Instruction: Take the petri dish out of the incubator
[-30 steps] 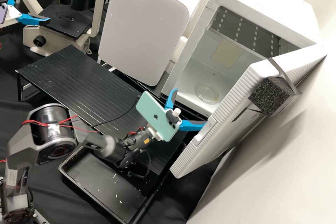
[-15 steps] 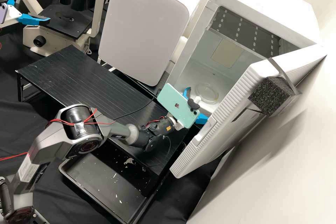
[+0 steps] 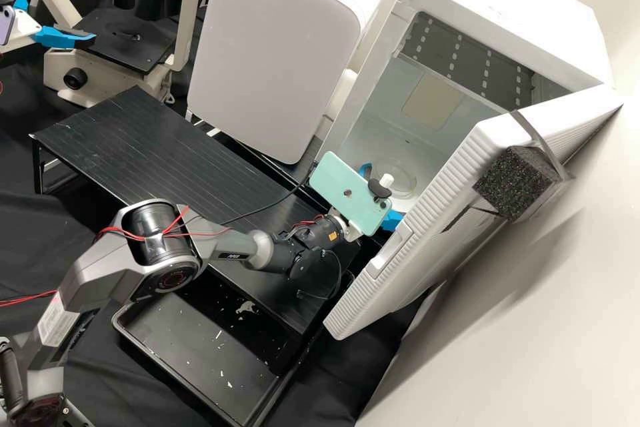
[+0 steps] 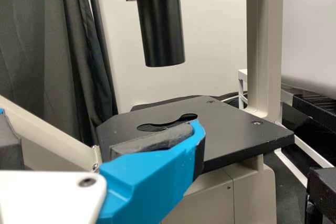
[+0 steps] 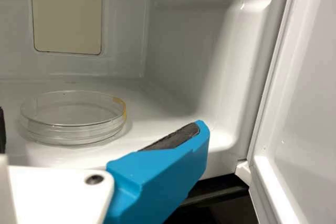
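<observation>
A white wall [image 3: 533, 327] slopes along one side, and dark cloth [image 3: 87, 173] hangs low around the black worktop [image 3: 160, 153]; a black tray [image 3: 200, 347] with little pale bits in it sits lower down, next to the worktop; a big pale box [image 3: 273, 53] with round corners stands behind, between a cream microscope [image 3: 185, 20] and a white incubator [image 3: 507, 13]; the incubator's door [image 3: 453, 173] is wide open, with a black foam block [image 3: 513, 183] strapped to it.

The petri dish [image 5: 73, 118] is inside the incubator, lying flat on the white floor; it is round and see-through, with a bit of yellow on its rim; a pale square [image 3: 432, 101] is on the wall behind it.

The right hand [image 3: 383, 193] is at the incubator's open front, near the dish; its two blue fingers are spread wide apart, and it has hold of nothing; a mint green phone [image 3: 348, 192] is fixed on top of it.

The left hand [image 3: 67, 12] is by the microscope, far from the dish; its blue fingers are wide apart too, with nothing in them; one finger [image 4: 152, 182] is near the flat black plate [image 4: 247, 135], and a black tube [image 4: 161, 30] points down above the plate.
</observation>
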Tool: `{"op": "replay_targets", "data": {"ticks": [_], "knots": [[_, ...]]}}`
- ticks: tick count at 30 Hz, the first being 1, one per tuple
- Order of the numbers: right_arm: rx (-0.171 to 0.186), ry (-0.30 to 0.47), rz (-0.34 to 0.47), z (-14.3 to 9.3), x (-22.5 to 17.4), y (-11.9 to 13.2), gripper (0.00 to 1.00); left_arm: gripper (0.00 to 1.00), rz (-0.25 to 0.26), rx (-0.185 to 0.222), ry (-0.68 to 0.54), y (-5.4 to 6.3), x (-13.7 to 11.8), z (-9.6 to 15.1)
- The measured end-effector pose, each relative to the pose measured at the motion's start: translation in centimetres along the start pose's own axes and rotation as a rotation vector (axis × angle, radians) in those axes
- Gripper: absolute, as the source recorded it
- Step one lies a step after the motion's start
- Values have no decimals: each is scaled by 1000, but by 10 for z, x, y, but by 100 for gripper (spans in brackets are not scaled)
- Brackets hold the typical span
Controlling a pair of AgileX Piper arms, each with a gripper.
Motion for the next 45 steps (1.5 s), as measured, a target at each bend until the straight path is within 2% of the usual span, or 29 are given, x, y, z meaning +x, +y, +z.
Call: {"op": "replay_targets", "data": {"ticks": [3, 11, 20, 25, 30, 33, 36, 42, 45], "knots": [[6, -6, -18, 1, 0, -2, 100, 100, 0, 0, 0, 0, 0, 0], [-20, -5, -37, -6, 9, 6, 100, 100, 0, 0, 0, 0, 0, 0], [-4, -6, -68, -5, 15, 4, 100, 100, 0, 0, 0, 0, 0, 0], [-29, 1, -79, -11, 21, 6, 100, 100, 0, 0, 0, 0, 0, 0], [-34, -1, -98, -15, 28, 5, 100, 100, 0, 0, 0, 0, 0, 0], [-28, -8, -104, -14, 32, 4, 100, 100, 0, 0, 0, 0, 0, 0], [-2, -12, -105, -12, 34, 2, 100, 100, 0, 0, 0, 0, 0, 0], [21, -10, -118, -10, 38, -1, 100, 100, 0, 0, 0, 0, 0, 0], [13, -7, -124, -10, 38, -1, 100, 100, 0, 0, 0, 0, 0, 0]]}}
